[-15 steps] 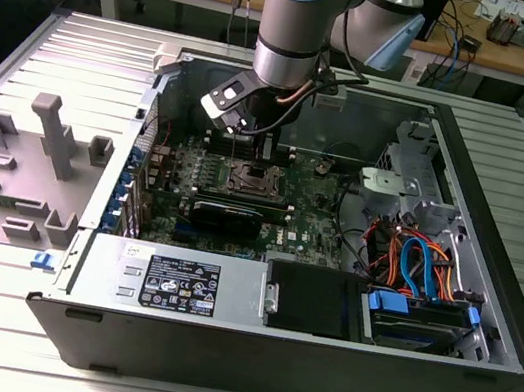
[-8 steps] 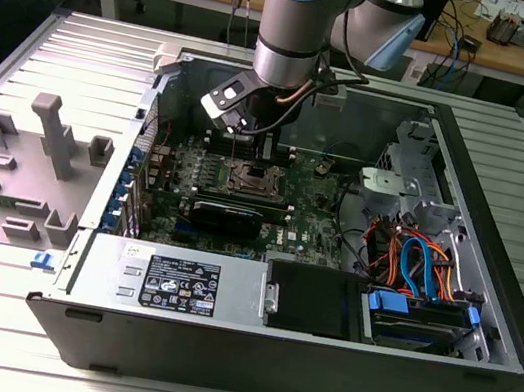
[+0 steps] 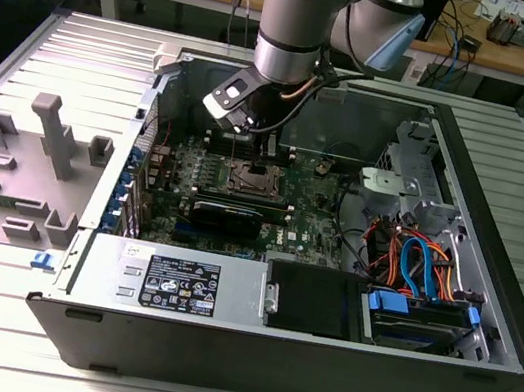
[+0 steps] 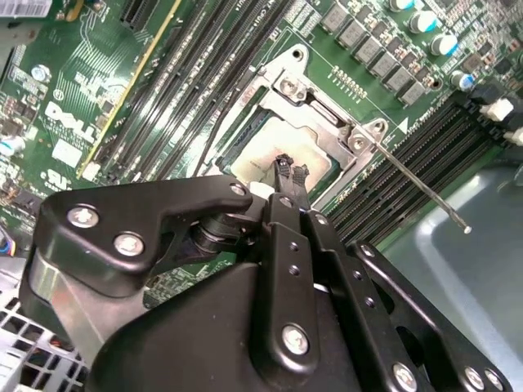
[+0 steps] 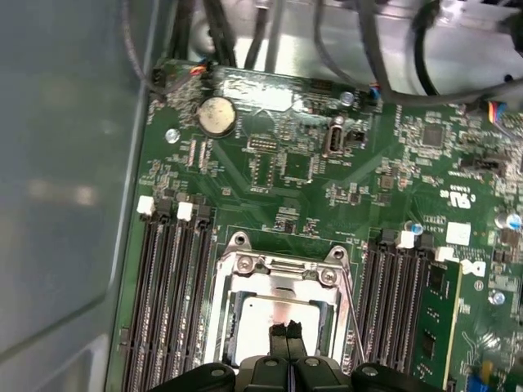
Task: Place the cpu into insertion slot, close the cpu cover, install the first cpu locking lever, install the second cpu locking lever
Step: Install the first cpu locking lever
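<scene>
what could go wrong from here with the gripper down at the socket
The gripper has its tips shut right over the cpu; pushing down off-centre may scratch or shift it. The raised locking lever juts out sideways and might snag the gripper as it moves.

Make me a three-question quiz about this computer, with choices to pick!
1. Where is the gripper?
A. Over the cpu in the insertion slot
B. Over the blue cables
C. Outside the case

2. What colour is the circuit board?
A. Red
B. Green
C. Yellow

3. How are the gripper's fingers?
A. Wide apart
B. Shut together
C. Clamped on a cable

Answers:
1 A: in both wrist views its tips sit right over the cpu.
2 B: the board is green all round the insertion slot.
3 B: the two black tips meet with no gap.
</scene>
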Tool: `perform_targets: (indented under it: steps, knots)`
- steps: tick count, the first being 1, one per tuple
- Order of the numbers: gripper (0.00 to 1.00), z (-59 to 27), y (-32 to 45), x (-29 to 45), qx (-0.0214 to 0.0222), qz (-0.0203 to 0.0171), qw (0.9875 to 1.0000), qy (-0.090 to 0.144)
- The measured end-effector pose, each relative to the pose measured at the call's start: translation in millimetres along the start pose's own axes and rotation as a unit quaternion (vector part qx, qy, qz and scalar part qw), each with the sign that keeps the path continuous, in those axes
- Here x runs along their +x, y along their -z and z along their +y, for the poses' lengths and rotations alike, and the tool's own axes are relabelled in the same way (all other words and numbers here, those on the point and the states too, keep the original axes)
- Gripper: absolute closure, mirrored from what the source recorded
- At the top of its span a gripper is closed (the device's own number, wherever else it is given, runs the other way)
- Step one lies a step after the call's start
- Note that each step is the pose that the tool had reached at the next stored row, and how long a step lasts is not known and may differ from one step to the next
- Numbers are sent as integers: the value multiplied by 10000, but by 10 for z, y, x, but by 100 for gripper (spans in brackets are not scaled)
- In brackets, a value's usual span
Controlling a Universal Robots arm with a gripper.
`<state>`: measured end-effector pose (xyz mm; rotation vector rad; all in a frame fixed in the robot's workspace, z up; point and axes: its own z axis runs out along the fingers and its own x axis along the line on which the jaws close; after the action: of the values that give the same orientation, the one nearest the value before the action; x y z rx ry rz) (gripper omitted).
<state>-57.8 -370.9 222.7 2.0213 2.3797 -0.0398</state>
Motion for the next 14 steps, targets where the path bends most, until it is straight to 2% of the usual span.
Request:
perform_targets:
  steps: [14]
  knots:
    - [89, 0, 0, 0, -1, 0, 10000, 8]
